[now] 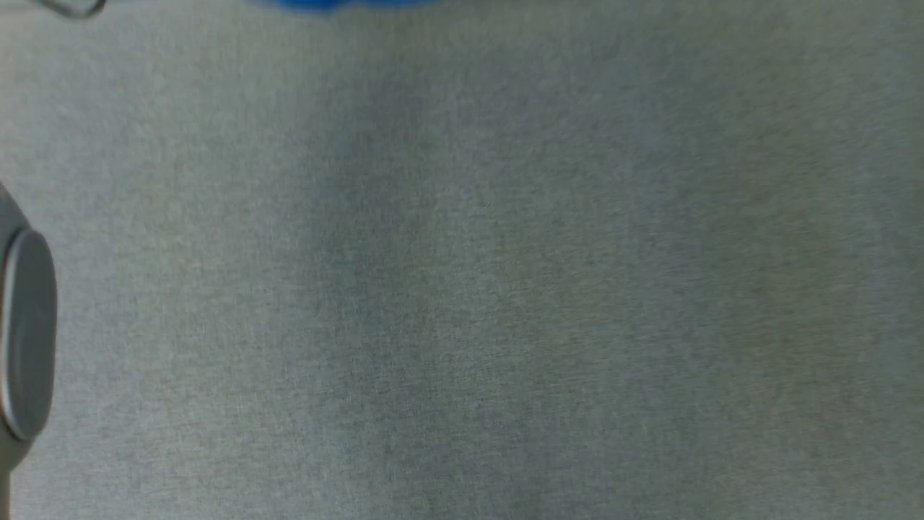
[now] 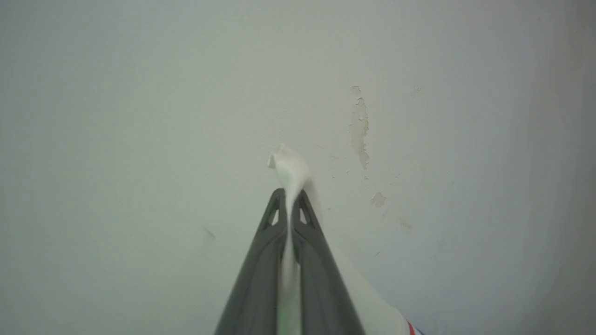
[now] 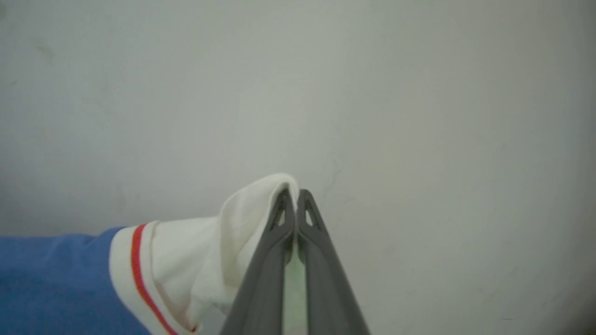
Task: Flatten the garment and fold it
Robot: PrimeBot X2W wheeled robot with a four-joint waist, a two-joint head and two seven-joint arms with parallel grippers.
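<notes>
Left wrist view shows left pincer (image 2: 291,194) pinching the garment (image 2: 289,168) before chipped wall (image 2: 359,128); right pincer (image 3: 296,194) likewise.

The grey surface (image 1: 505,289) lies open across its middle and right side in the head view, broad enough for either arm to sweep. On its far side a blurred strip of the blue garment (image 1: 339,4) intrudes, and a thin wire loop (image 1: 72,9) sits toward the far left. A rounded grey robot part (image 1: 29,332) crowds the left side. Ahead of the left gripper (image 2: 291,193), which is clamped on the garment's white cloth, stands a pale wall (image 2: 139,116) with peeled paint; how near cannot be told. In the right wrist view the garment bunches to the left of the right gripper (image 3: 295,193), which also pinches white cloth. The space to its right is free.
</notes>
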